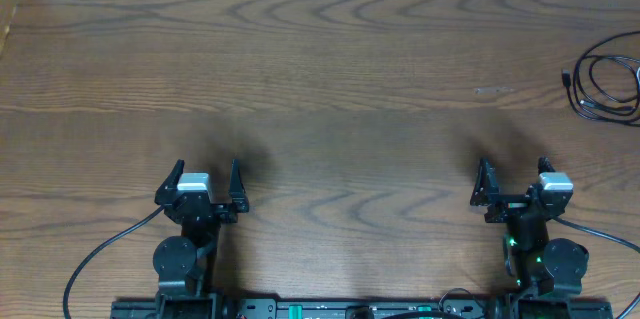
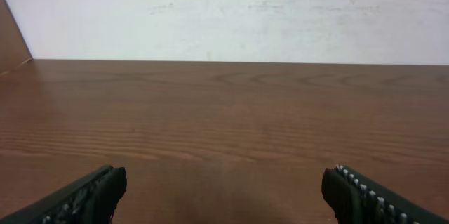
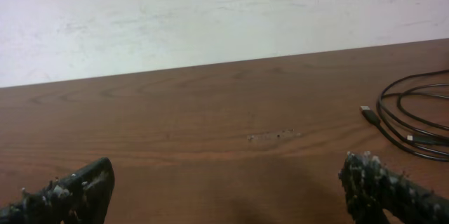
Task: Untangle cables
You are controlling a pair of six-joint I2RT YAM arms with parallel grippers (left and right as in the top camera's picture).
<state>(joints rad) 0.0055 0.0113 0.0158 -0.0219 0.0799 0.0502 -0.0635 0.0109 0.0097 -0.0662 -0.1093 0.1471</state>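
The black cable (image 1: pixel 604 85) lies in loose loops at the table's far right edge, its small plug end pointing left. It also shows at the right edge of the right wrist view (image 3: pixel 410 122). The white cable does not show clearly; only a pale strand sits at the frame edge beside the black loops. My left gripper (image 1: pixel 207 181) is open and empty over bare table near the front left, as the left wrist view (image 2: pixel 224 192) shows. My right gripper (image 1: pixel 513 177) is open and empty near the front right (image 3: pixel 228 185), well short of the cable.
The wooden table (image 1: pixel 320 79) ends at a white wall at the back. A small pale scuff (image 3: pixel 272 136) marks the wood ahead of the right gripper. Thin black wires trail from both grippers.
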